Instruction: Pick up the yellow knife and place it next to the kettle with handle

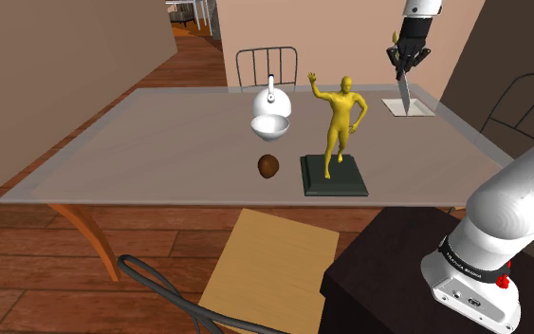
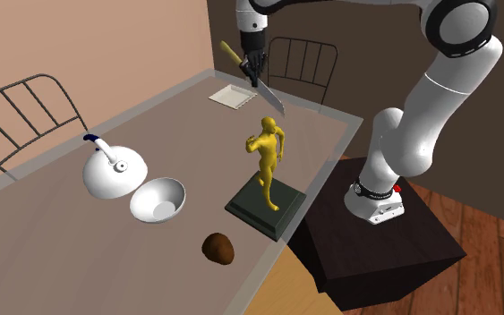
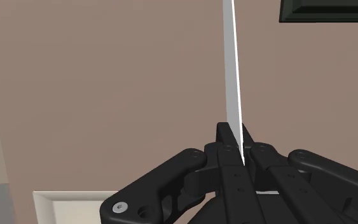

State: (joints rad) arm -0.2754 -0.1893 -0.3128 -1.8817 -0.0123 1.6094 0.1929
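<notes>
Where the dark stand (image 1: 383,280) sits at the shoulder view's near right, the white arm (image 1: 525,204) rises from it and reaches to the far side of the table (image 1: 141,152). A chair (image 1: 267,270) with a tan seat is tucked in at the near edge, left of the stand.

Nearest on the table lies a small brown lump (image 1: 268,166). Just right of it is a dark square base (image 1: 333,177) carrying a yellow human figure (image 1: 340,119) with one arm raised. Beyond the lump a white bowl (image 1: 270,126) stands upright, touching the white kettle (image 1: 272,98), which has a dark-tipped handle and stands behind it.

Farther off, at the table's far right corner in the shoulder view, a flat white tray (image 1: 409,107) lies on the surface. Above it hangs the black gripper (image 1: 402,68), clenched on the knife (image 1: 403,90). The knife is lifted off the table, its grey blade pointing down toward the tray. In the second exterior view its yellow handle sticks up past the fingers and the blade slants downward. The wrist view shows the blade edge-on, pinched between the fingers (image 3: 225,162). The knife is well apart from the kettle, with the figure between them. A wire-backed far chair (image 1: 265,66) stands behind the kettle.
</notes>
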